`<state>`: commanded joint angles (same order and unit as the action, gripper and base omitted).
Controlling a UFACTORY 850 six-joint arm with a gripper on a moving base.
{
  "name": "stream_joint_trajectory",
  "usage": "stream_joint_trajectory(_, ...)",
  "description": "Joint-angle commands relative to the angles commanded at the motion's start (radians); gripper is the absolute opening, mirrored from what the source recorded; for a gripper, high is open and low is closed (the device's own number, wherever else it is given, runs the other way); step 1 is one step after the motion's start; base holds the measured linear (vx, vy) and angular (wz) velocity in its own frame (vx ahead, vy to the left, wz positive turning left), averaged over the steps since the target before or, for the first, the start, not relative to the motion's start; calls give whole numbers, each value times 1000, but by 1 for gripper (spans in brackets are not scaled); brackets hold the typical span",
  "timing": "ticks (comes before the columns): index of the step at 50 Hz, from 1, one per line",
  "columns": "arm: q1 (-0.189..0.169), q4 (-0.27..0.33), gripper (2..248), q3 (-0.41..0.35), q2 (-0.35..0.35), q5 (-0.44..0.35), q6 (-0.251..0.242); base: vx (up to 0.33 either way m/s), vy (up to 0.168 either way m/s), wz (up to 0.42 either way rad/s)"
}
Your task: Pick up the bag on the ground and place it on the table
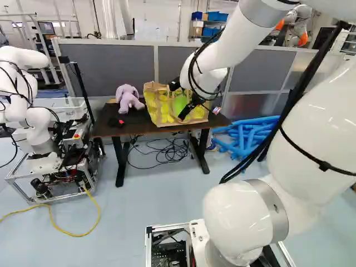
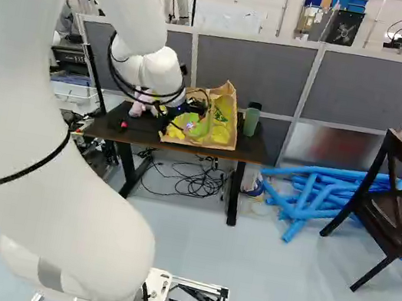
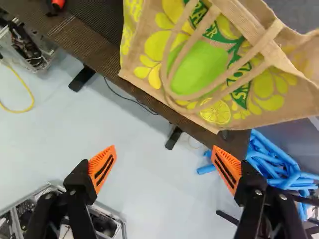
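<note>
1. The white arm (image 1: 225, 41) is stretched out toward the counter (image 1: 111, 132), so that the bag can be reached.
2. The pincer (image 3: 163, 162) is spread wide. Nothing is gripped between its orange pads (image 3: 102, 170), so the bag's weight is not being held by it.
3. The bag (image 3: 199, 69) is seen up on the counter, just ahead of the pincer. It is held up by the counter top, with its mouth upward. Its soft handles (image 3: 163, 74) are left drooping down the front, as they are not being pulled. The job looks done, or very close to it. The pincer should be backed away gently, because a handle could be snagged and the bag, set near the front edge, could be tugged off.
4. A purple toy (image 1: 128, 99) and a green cup (image 2: 251, 120) are set on opposite sides of the bag, so it is fitted between them.
5. Farther back, the counter is backed by a grey wall (image 1: 111, 69).
</note>
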<state>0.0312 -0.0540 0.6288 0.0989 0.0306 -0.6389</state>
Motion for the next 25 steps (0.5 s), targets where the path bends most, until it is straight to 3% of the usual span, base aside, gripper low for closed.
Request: stream_joint_trajectory(25,-11,19,247,-193,64,-322,228,0,0,0)
